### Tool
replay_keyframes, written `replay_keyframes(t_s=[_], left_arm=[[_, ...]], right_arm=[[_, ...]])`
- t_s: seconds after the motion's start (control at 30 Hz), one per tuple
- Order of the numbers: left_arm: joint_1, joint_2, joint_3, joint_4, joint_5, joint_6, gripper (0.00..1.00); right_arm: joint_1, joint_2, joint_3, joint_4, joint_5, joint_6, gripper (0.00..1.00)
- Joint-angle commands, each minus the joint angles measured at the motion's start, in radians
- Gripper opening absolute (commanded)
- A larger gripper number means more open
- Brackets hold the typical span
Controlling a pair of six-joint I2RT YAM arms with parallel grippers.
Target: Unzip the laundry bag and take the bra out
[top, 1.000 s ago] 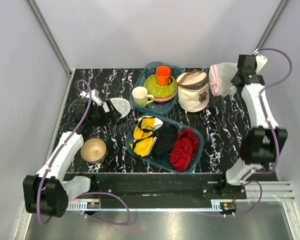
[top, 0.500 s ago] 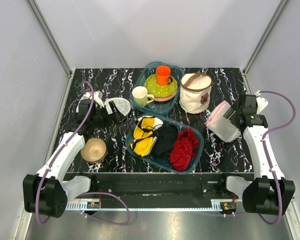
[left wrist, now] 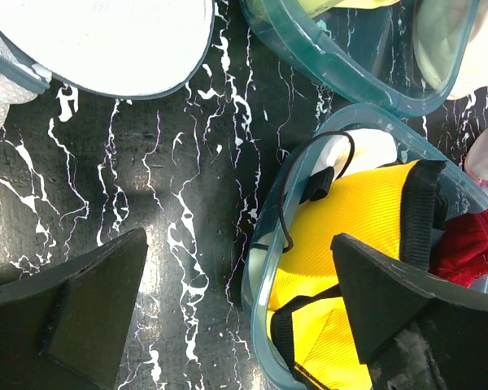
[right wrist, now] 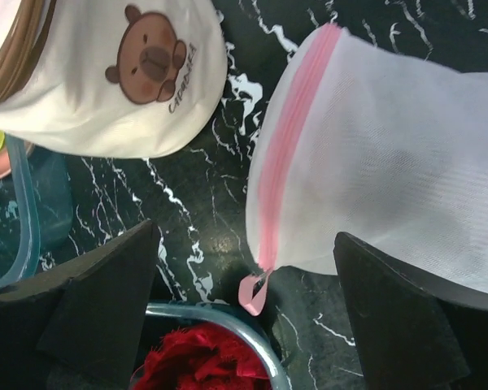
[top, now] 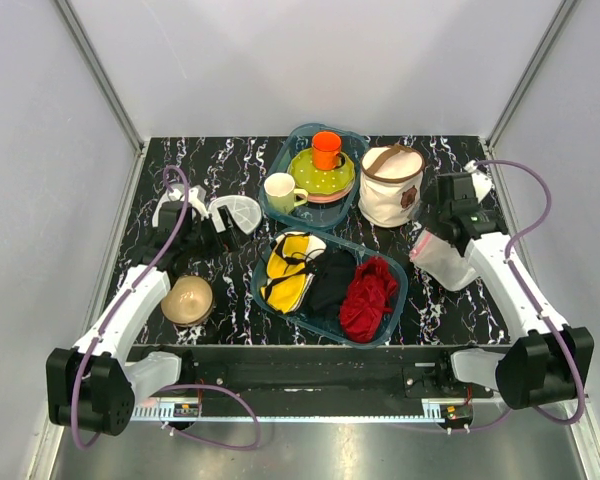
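- The laundry bag (right wrist: 390, 195) lies on its side on the black marbled table (top: 220, 165), at about 3 o'clock on the tabletop seen from above.
- It sits at 3 o'clock from the near tray (top: 404, 283) and at 5 o'clock from the cream basket (top: 390, 190) with the bear picture, apart from the basket.
- The bag's pink zip (right wrist: 291, 146) runs closed along the rim, and a small pink pull tab (right wrist: 254, 292) hangs at its lower end.
- The bra cannot be made out; only a faint grey shade shows through the mesh.
- The right gripper (top: 438, 222) hangs over the bag's 12 o'clock edge with its fingers (right wrist: 106, 301) spread wide and holding nothing. In the wrist view the zip end and pull tab show in the gap between them.
- Whether the far finger touches the mesh cannot be told.
- The left gripper (left wrist: 237, 240) is at about 9 o'clock on the table, also spread wide and holding nothing, above bare table and the near tray's left rim.
- A white mesh disc (top: 237, 212) lies just at 1 o'clock from the left gripper, and a tan bowl (top: 187, 300) rests at 6 o'clock from it.
- The near tray holds a yellow garment (left wrist: 366, 219), a black cloth (top: 330, 280) and a red cloth (top: 368, 295), side by side from 9 to 3 o'clock.
- The far tray (top: 280, 160), at 12 o'clock, holds stacked plates (top: 315, 180), an orange cup (top: 327, 150) and a cream mug (top: 280, 192).
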State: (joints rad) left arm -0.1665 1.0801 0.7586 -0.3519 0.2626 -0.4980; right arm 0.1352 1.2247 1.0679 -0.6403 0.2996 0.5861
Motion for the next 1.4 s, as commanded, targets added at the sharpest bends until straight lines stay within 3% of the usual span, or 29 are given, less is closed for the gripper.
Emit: replay_keyframes(t_s=[0.0,0.07,0.2,0.4,0.43,0.53,0.57,0.6,0.97,1.1,1.17,1.23,1.37], left_arm=[[-0.005,0.015,0.024,-0.013,0.027,0.027,0.99],[-0.005,0.030,0.024,-0.015,0.032,0.026,0.99],[-0.013,0.060,0.038,-0.012,0.049,0.021,0.99],[-0.056,0.084,0.082,-0.012,0.130,0.042,0.99],[-0.057,0.084,0.090,-0.012,0.153,0.041,0.99],[-0.060,0.080,0.131,-0.019,0.194,0.027,0.99],[-0.062,0.077,0.139,-0.021,0.196,0.026,0.99],[-0.064,0.072,0.149,-0.021,0.199,0.023,0.99],[-0.108,0.098,0.385,-0.035,0.302,0.013,0.99],[-0.136,0.106,0.447,-0.003,0.358,0.018,0.98],[-0.136,0.109,0.464,0.016,0.380,0.013,0.98],[-0.136,0.112,0.475,0.057,0.409,-0.025,0.93],[-0.136,0.118,0.458,0.172,0.471,-0.148,0.90]], right_arm=[[0.044,0.007,0.014,-0.012,0.073,0.055,0.97],[0.044,0.010,-0.012,0.017,0.056,0.049,0.96],[0.046,0.053,-0.104,0.123,-0.014,0.000,0.69],[0.044,0.213,-0.092,0.174,-0.005,-0.049,0.69],[0.044,0.210,-0.089,0.177,-0.016,-0.051,0.65],[0.044,0.185,-0.091,0.179,-0.004,-0.055,0.37],[0.043,0.165,-0.089,0.179,-0.004,-0.058,0.07],[0.044,0.150,-0.083,0.176,-0.010,-0.060,0.00],[0.044,-0.112,0.156,0.034,-0.224,-0.023,0.00],[0.044,-0.183,0.168,0.192,-0.463,-0.026,0.00],[0.043,-0.194,0.170,0.273,-0.676,-0.009,0.00],[0.043,-0.176,0.159,0.408,-0.887,0.023,0.00],[0.043,-0.140,0.068,0.712,-1.129,0.171,0.00]])
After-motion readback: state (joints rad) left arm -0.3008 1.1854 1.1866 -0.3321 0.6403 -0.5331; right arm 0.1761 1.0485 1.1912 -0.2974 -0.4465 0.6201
